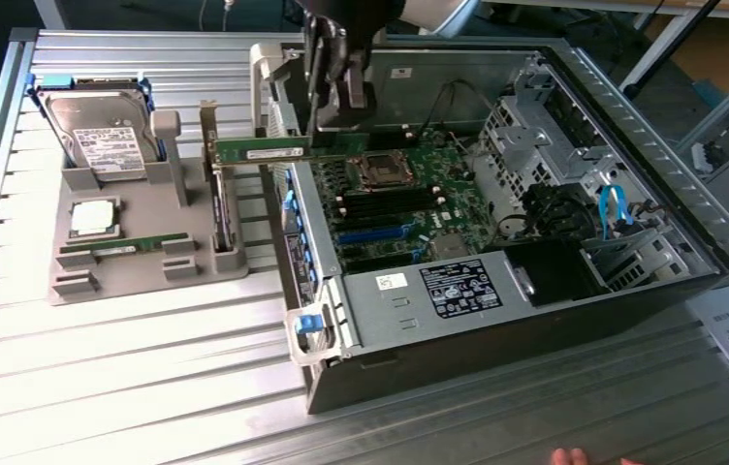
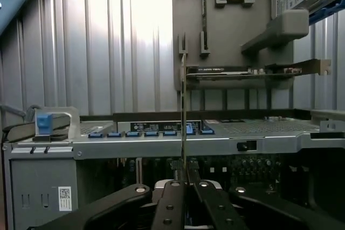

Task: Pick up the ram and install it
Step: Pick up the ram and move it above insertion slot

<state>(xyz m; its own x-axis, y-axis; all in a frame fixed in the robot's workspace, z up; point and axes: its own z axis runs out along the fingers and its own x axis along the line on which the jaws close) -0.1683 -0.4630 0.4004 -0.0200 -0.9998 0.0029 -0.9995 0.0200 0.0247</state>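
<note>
Gripper (image 1: 342, 128) is pinching shut on the ram (image 1: 274, 149), holding it level above a wall of the computer case (image 1: 494, 334) near the motherboard (image 1: 403, 199), where keeping it parallel to the dark slots (image 1: 367, 206) is looking essential for clean seating.

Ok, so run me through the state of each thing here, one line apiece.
end effector: shut on the ram.
ram: held in the air, not in a slot.
computer case: side open, motherboard exposed.
hard drive: resting in the tray.
processor: lying flat in the tray.
expansion card: standing on edge in the tray.
</note>
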